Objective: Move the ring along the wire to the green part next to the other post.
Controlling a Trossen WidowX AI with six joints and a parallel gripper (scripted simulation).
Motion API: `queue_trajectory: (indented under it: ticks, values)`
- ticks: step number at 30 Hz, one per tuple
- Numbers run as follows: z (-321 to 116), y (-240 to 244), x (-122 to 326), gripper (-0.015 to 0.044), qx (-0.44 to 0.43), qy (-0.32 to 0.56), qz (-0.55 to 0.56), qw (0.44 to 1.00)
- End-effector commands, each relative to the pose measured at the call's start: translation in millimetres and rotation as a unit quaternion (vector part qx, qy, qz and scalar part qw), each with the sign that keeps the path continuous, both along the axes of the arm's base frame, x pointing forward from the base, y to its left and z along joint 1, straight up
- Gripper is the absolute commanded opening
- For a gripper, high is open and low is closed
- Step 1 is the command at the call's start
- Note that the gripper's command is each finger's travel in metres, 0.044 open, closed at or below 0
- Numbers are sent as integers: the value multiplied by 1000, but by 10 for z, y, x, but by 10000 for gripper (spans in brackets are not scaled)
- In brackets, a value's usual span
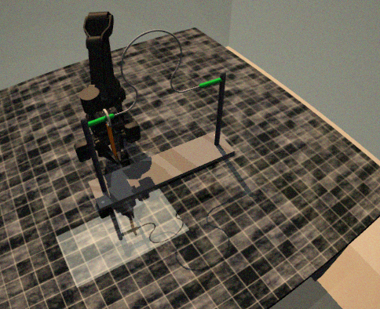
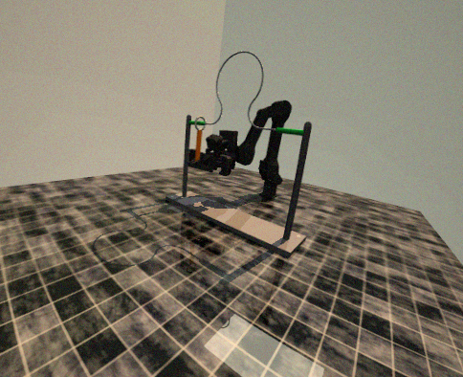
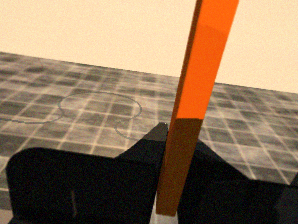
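The gripper (image 1: 118, 160) (image 2: 197, 162) (image 3: 169, 131) gripped the orange handle's (image 1: 111, 141) (image 2: 198, 144) (image 3: 200, 85) lower end, probably keeping itself clear of the grey wire (image 1: 159, 30) (image 2: 242, 52).

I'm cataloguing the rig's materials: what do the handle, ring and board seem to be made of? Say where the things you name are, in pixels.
Handle (image 1: 111, 142) (image 2: 198, 145) (image 3: 204, 65): probably painted wood or plastic, flat orange faces.
Ring (image 1: 107, 114) (image 2: 195, 123): perhaps metal, thin and greyish.
Board (image 1: 188, 155) (image 2: 263, 230): possibly wood, pale tan, matte top.
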State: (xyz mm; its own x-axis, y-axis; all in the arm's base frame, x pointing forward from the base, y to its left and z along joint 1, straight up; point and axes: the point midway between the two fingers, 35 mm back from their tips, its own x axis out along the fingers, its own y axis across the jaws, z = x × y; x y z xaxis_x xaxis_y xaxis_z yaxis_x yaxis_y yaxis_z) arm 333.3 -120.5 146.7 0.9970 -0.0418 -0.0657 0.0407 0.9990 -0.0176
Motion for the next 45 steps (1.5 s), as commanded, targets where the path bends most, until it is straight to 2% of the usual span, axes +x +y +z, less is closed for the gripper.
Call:
queue_trajectory:
  ticks: [1,45]
  values:
    - [2,-2,1,-150,2,0,-1,1000]
    - [1,428,24,-150,30,-3,1,1000]
